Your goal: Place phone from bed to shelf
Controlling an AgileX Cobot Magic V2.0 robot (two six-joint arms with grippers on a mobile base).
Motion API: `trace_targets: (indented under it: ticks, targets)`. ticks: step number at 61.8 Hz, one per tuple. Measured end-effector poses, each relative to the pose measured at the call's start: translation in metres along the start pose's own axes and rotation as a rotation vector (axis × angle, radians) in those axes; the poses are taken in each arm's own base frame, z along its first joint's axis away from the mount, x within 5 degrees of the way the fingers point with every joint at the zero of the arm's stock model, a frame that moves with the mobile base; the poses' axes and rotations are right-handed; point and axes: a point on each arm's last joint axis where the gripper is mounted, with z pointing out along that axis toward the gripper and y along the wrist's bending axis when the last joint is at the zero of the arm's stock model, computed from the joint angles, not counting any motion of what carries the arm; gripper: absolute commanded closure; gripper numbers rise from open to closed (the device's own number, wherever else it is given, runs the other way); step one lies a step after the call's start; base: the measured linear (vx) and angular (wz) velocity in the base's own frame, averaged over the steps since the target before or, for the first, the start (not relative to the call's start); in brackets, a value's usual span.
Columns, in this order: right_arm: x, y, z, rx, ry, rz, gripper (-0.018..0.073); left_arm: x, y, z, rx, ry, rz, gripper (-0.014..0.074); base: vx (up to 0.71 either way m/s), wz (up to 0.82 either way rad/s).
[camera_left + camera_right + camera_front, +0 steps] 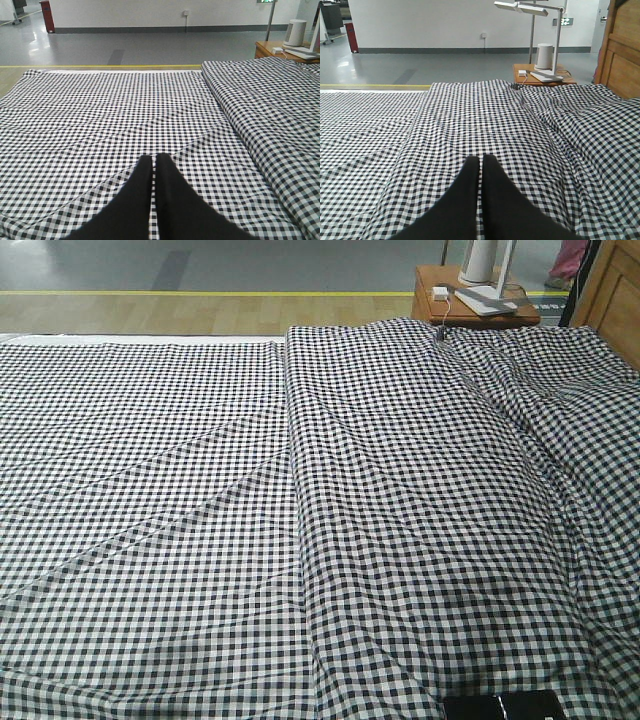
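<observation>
Front view: beyond the far right corner of the bed (200, 490) stands a small desk (425, 282) carrying a white lamp (480, 265). The phone (505, 706), black and glossy, lies flat at the bed's near edge. Left wrist view: the left claw (152, 165) hangs over the bed, pressed together, empty. Right wrist view: the right claw (481, 165) is likewise pressed together over the bed.

The phone (505, 707) lies flat on the bed (200, 490) at the front view's bottom edge, right of centre. It is black and glossy, and the frame cuts it off. The bed is broad and flat under black-and-white gingham cloth, with one long raised fold down its middle and shallow creases elsewhere.
</observation>
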Motion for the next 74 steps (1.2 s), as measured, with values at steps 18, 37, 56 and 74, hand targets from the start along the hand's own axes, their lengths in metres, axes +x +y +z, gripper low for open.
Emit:
trace_targets:
  ticks: [18,37,56,74]
  targets:
    - [0.0000,0.0000,0.0000,0.000,0.000,0.000,0.0564,0.0000,0.0000,0.0000,0.000,0.000,0.000,0.0596,0.00,0.00]
    - [0.0000,0.0000,0.0000,0.000,0.000,0.000,0.0564,0.0000,0.0000,0.0000,0.000,0.000,0.000,0.0596,0.00,0.00]
    - [0.0000,0.0000,0.0000,0.000,0.000,0.000,0.0564,0.0000,0.0000,0.0000,0.000,0.000,0.000,0.0596,0.00,0.00]
    - [0.0000,0.0000,0.0000,0.000,0.000,0.000,0.0564,0.0000,0.0000,0.0000,0.000,0.000,0.000,0.0596,0.00,0.00]
